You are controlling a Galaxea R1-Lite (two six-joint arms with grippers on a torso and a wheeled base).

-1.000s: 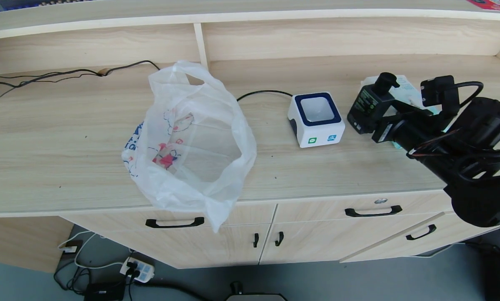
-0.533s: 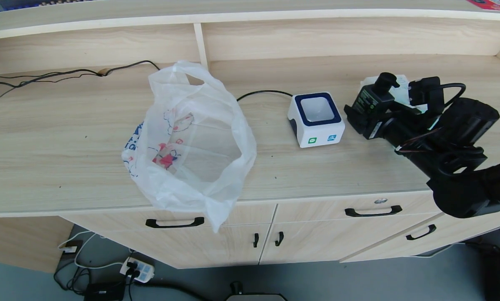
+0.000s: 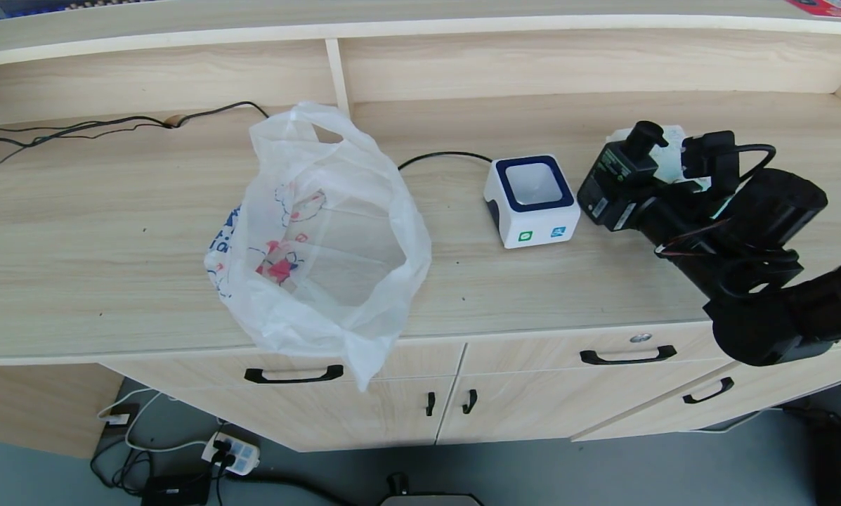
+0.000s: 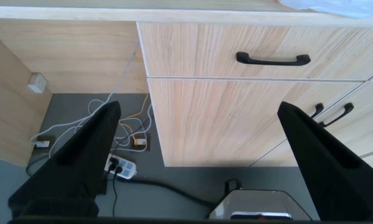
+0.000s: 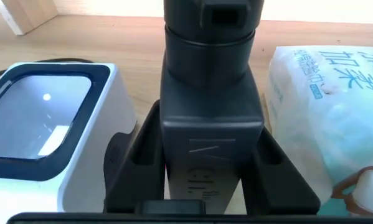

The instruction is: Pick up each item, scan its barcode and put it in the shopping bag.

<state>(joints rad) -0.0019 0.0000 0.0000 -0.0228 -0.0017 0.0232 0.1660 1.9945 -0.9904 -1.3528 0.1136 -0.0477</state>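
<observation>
Nearest to me, down by the floor, a white power strip [image 3: 236, 450] lies among loose cords in front of the cabinet. My left gripper [image 4: 198, 109] hangs above counter height, out past the counter edge, facing the cabinet front and a black drawer handle [image 4: 273, 60]; its two fingers stand wide apart with nothing between them.

Up on the wooden counter [image 3: 111, 232], the shopping bag [image 3: 322, 232] sits at the front edge with its mouth gaping upward and one corner drooping over the drawers. It is thin white plastic with blue and red print showing through.

Farther in and to the right of the bag, apart from it, stands the white scanner [image 3: 531, 199] with its dark-framed window facing up. A black cord [image 3: 441, 154] curves away from behind it.

Just right of the scanner, my right gripper [image 3: 631, 204] is clamped on a dark bottle [image 3: 613, 176], one finger on each side of its body, the black cap pointing up. From the right wrist camera the bottle [image 5: 208, 74] fills the space between the fingers, with the scanner [image 5: 43, 124] close beside it. I cannot tell whether its base touches the counter.

Behind the bottle lies a white tissue pack [image 3: 669, 151] with pale blue print. At the back left, thin black cables [image 3: 111, 126] trail across the counter.
</observation>
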